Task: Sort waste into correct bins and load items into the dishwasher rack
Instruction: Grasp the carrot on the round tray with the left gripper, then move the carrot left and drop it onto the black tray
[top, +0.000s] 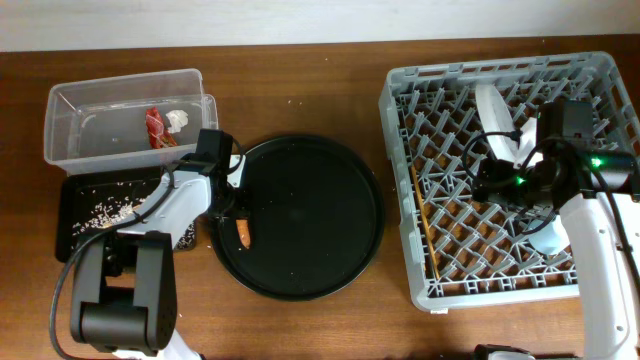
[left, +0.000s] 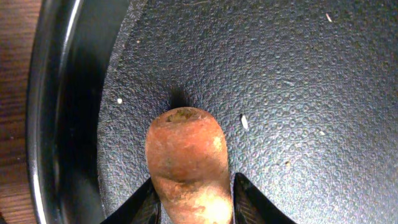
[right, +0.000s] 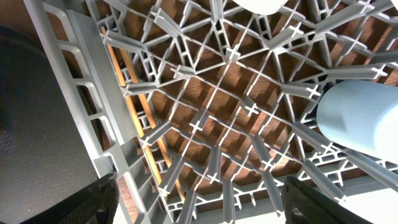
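An orange-brown carrot piece (top: 244, 232) lies on the left part of the large round black tray (top: 310, 150). My left gripper (top: 238, 212) reaches down onto it. In the left wrist view its fingers (left: 193, 205) press both sides of the carrot piece (left: 186, 155). The clear tub (top: 70, 105) holds the red wrapper (top: 156, 128) and the white tissue (top: 178, 119). The shallow black tray (top: 75, 195) holds rice scraps (top: 112, 213). My right gripper (top: 487, 185) hangs open and empty (right: 202, 205) over the grey rack (top: 400, 90). In the rack are the plate (top: 492, 108), the light-blue cup (right: 360, 118) and the chopsticks (right: 143, 124).
The rack's left wall (right: 81, 93) stands close to the round tray's right rim. The left arm's base (top: 120, 300) sits at the table's front left, next to the shallow black tray. Bare wooden table (top: 300, 85) shows behind the round tray.
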